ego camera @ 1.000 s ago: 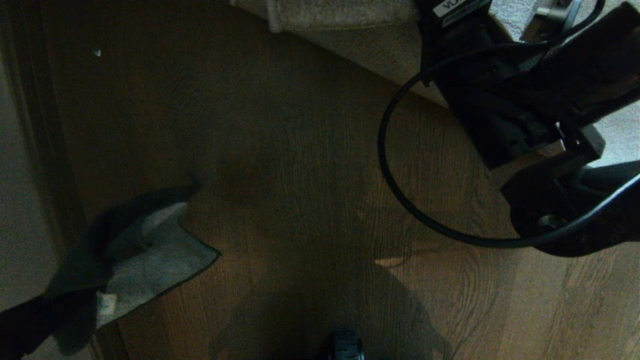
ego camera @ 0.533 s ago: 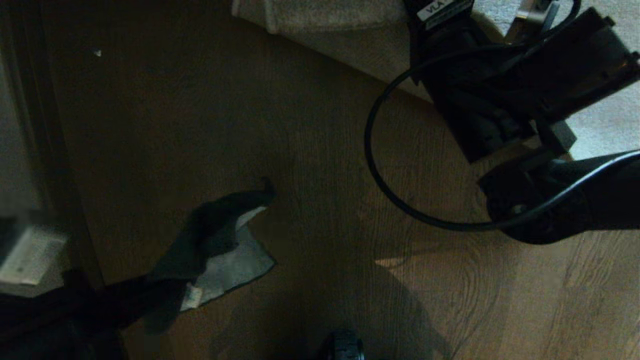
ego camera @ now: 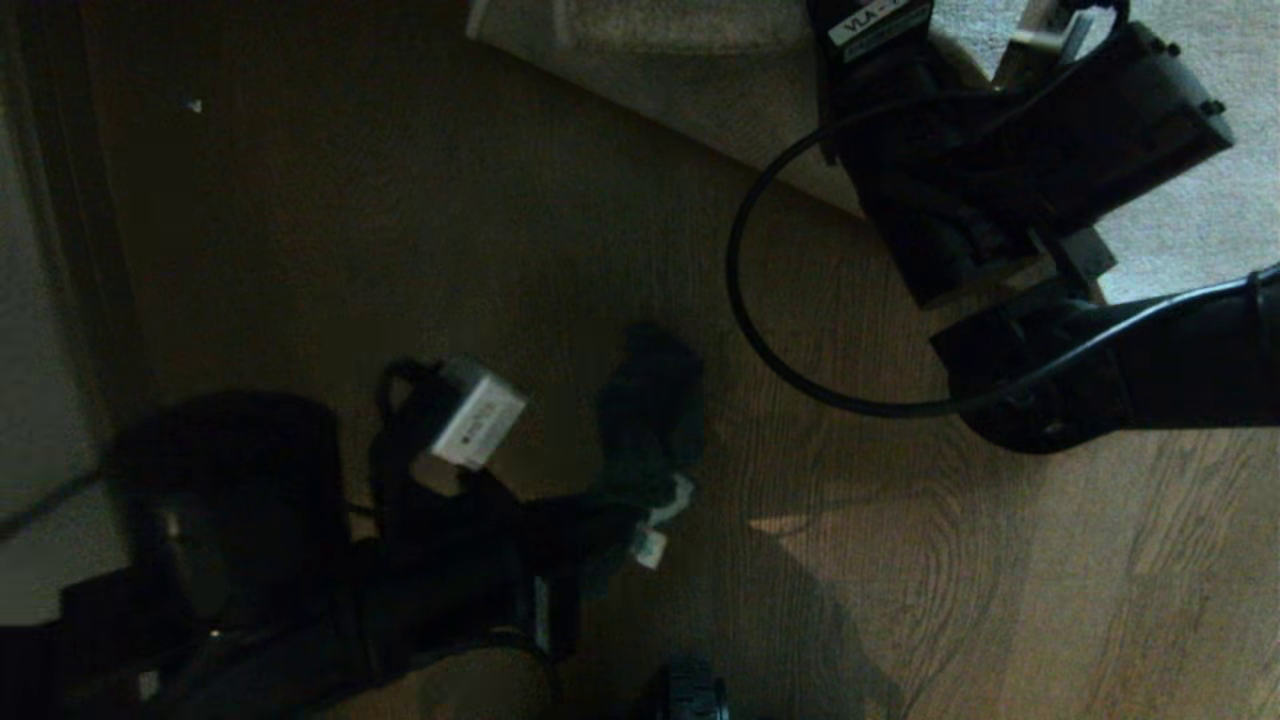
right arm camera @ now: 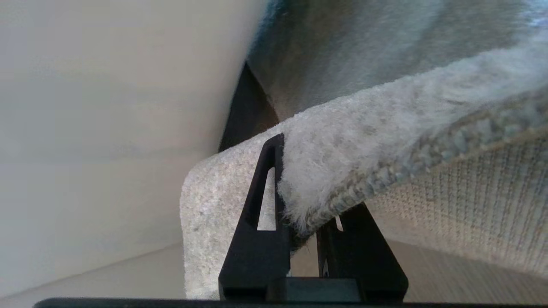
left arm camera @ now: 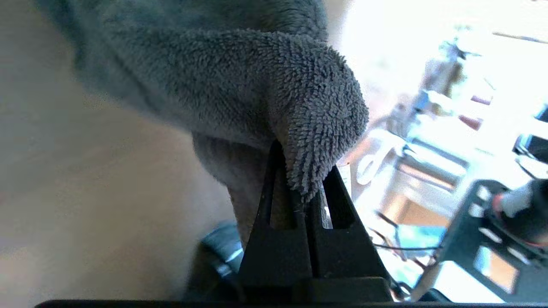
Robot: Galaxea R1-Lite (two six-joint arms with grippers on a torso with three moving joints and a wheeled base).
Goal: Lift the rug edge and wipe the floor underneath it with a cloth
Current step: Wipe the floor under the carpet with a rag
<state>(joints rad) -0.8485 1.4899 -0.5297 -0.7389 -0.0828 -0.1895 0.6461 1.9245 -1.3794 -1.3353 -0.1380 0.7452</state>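
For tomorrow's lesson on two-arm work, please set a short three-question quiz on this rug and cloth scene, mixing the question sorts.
1. True or false: the left gripper is shut on the cloth.
2. What does the right gripper hold? A) the cloth B) the rug edge C) a cable D) nothing
3. Fill in: in the head view, the brown wood-grain surface under both arms is the ____.

Key
1. True; a fold of the cloth is pinched between the fingers.
2. B; the rug edge is clamped and raised, its paler underside showing.
3. floor
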